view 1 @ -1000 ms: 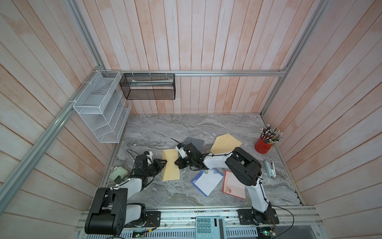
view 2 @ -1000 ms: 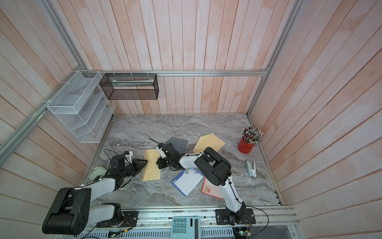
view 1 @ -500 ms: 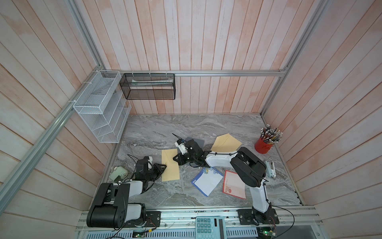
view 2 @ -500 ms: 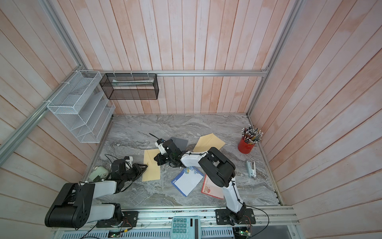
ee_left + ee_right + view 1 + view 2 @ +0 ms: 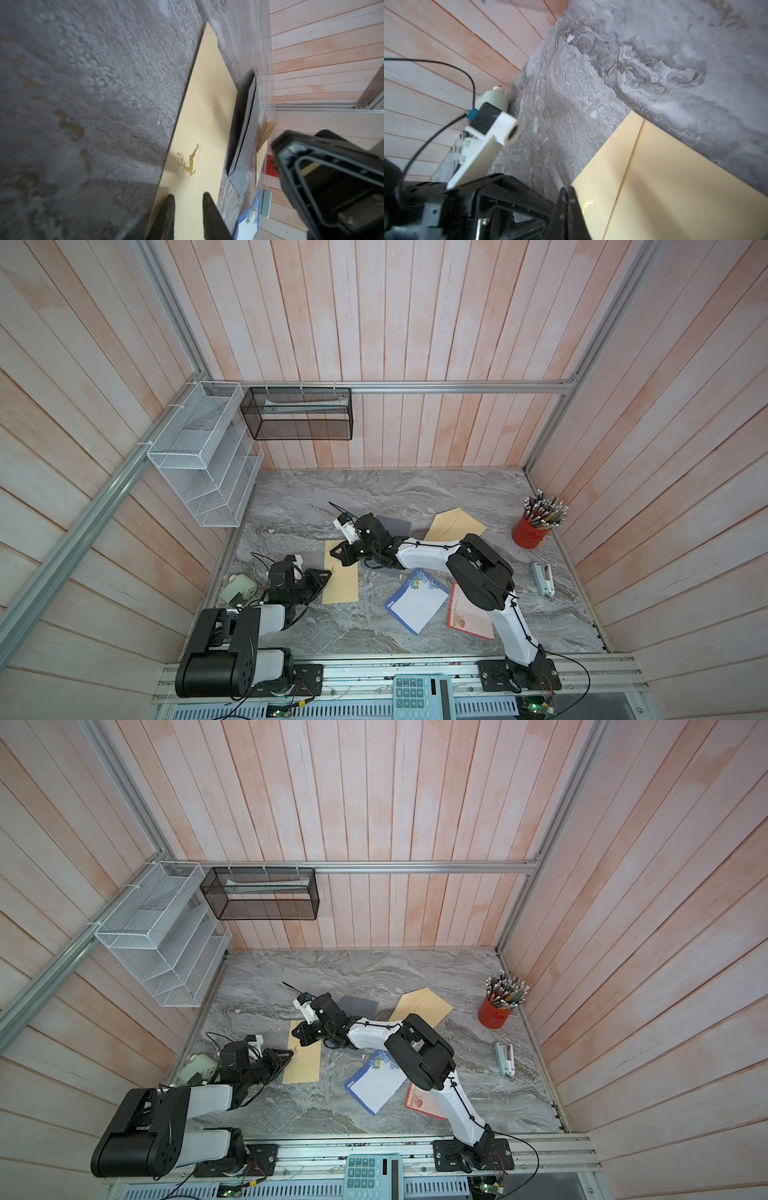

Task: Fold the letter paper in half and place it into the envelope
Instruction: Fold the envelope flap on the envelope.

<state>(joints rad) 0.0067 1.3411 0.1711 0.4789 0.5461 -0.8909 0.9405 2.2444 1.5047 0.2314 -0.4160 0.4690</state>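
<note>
Lying flat on the marble table point(image 5: 332, 497), the yellow envelope point(image 5: 343, 585) sits between both grippers. The left gripper point(image 5: 188, 197) is at its left edge, released, with the jaws slightly apart above the paper. The right gripper point(image 5: 568, 191), clenched tight, sits at the far corner. A grey sheet point(image 5: 397, 524) lies just beyond, and a blue-edged sheet point(image 5: 415, 605) lies apart under the right arm.

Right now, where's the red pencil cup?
In both top views the red pencil cup stands on the robot's right, beside the side wall, just beyond the white stapler.
</note>
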